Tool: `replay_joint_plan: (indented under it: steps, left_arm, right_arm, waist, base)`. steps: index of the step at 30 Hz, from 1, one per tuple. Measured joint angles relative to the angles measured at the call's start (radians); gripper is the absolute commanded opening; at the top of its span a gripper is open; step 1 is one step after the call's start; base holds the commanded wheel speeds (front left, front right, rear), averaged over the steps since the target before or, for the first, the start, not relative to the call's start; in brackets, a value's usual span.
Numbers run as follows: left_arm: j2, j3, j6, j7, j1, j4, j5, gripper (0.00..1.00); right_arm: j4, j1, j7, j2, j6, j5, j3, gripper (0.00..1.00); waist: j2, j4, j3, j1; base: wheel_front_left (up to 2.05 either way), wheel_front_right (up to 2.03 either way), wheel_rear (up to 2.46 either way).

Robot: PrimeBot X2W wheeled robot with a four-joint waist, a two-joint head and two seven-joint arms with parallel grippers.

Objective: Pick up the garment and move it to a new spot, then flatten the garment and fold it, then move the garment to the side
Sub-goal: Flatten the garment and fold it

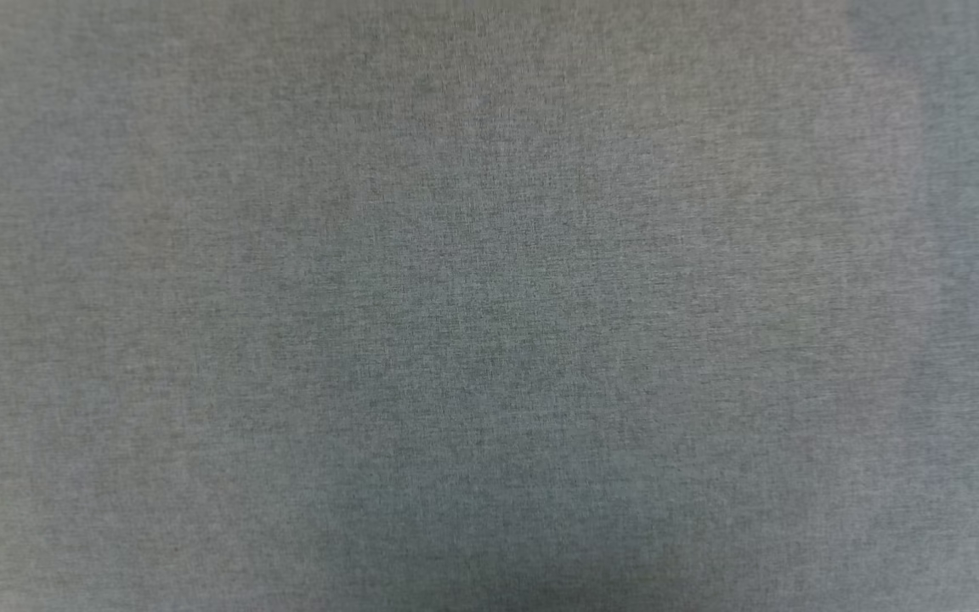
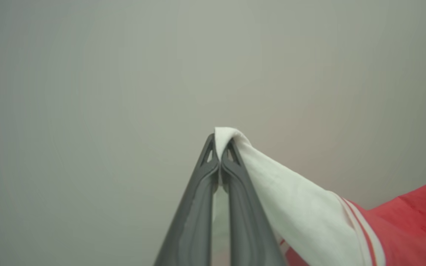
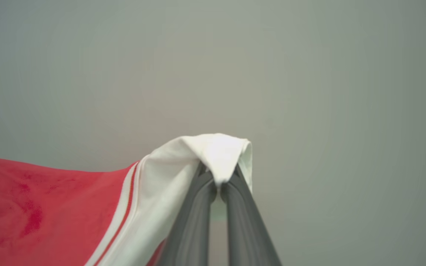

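1. The left gripper [image 2: 220, 147] was clenched on the shirt [image 2: 412, 221]. Its two dark fingers rose side by side from the bottom of the left wrist view, tips pressed together on a fold of white sleeve [image 2: 294, 199] that poked out just past them.
2. From that pinch the sleeve ran down to the right in that view, past the striped trim [image 2: 364, 229] of red and white, into the red body at the lower right corner.
3. The right gripper [image 3: 218, 183] was likewise clamped on the shirt. The other white sleeve draped over its fingertips like a hood and hid the tips themselves.
4. In the right wrist view the cloth ran the opposite way: down and to the left, through the same trim, into the red body at the lower left.
5. The red cloth in both wrist views was plain, with darker blotches in places.
6. So the shirt hung by its sleeves — one in each gripper. Behind it lay a plain, blurred grey background, and whether the shirt touched that could not be told.
7. The head view showed grey woven cloth [image 1: 489, 306], slightly blurred and darker at the middle of the near edge.
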Motion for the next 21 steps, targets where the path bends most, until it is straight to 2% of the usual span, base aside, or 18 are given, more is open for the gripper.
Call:
replay_joint_plan:
  steps: [5,10,15,21]
  left_arm:
    - [0.0,0.007,-0.018,-0.021,0.051,0.021,0.005,0.0]
    - [0.018,0.021,-0.018,-0.03,0.182,0.003,0.022,0.0]
    - [0.03,0.09,0.001,-0.031,0.375,-0.101,0.043,0.0]
    - [0.034,0.188,0.035,-0.031,0.699,-0.232,0.075,0.0]
  right_arm:
    - [0.052,0.034,-0.067,0.016,0.0,0.038,0.067,0.0]
    - [0.067,0.147,-0.139,0.02,0.0,0.071,0.142,0.0]
    - [0.062,0.293,-0.203,0.016,0.0,0.102,0.187,0.0]
    - [0.053,0.503,-0.26,0.034,0.0,0.125,0.232,0.0]
  waist:
    - [0.0,0.001,0.039,0.0]
    - [0.0,-0.004,0.027,-0.0001]
    - [0.0,-0.005,-0.016,-0.0002]
    - [0.0,-0.01,-0.09,-0.0003]
  base:
    - [0.0,0.0,0.0]
    - [0.0,0.0,0.0]
    - [0.0,0.0,0.0]
    - [0.0,0.0,0.0]
